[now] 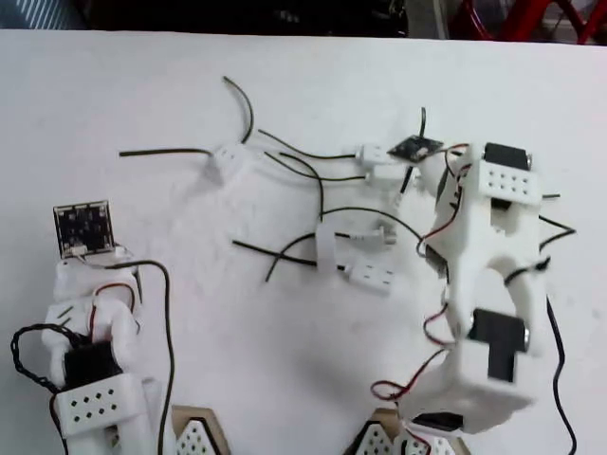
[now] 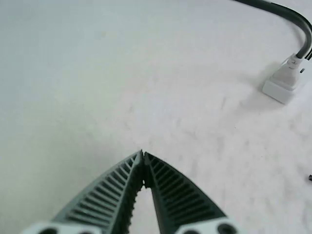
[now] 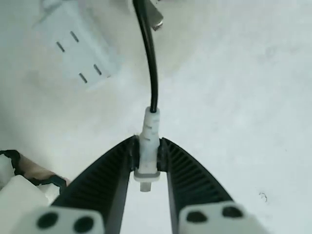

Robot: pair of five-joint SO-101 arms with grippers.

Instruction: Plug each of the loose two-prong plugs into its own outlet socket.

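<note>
While the right end effector is squeezing a white plug between its two dark fingers, the plug's black cord is running away from it over the white tabletop. The short end of the plug is poking out between the fingers, toward the camera. An outlet block with two pairs of slots is lying near the cord and is not touching the plug.

In the high view, the right arm is stretching over the far right part of the tabletop, next to a bunch of white plugs and sockets with thin black cords. Another block, the middle outlet block, is lying close to the arm, and two white pieces are lying side by side farther back. They are too small to tell if any plug is sitting in a socket.

The left arm is sitting folded up at the near left corner, well apart from the cords. The left end effector is hanging over bare tabletop with its tips pressed together and nothing between them. A small white piece on a dark cable is lying farther off, and I cannot tell if it is a plug or a socket.
</note>
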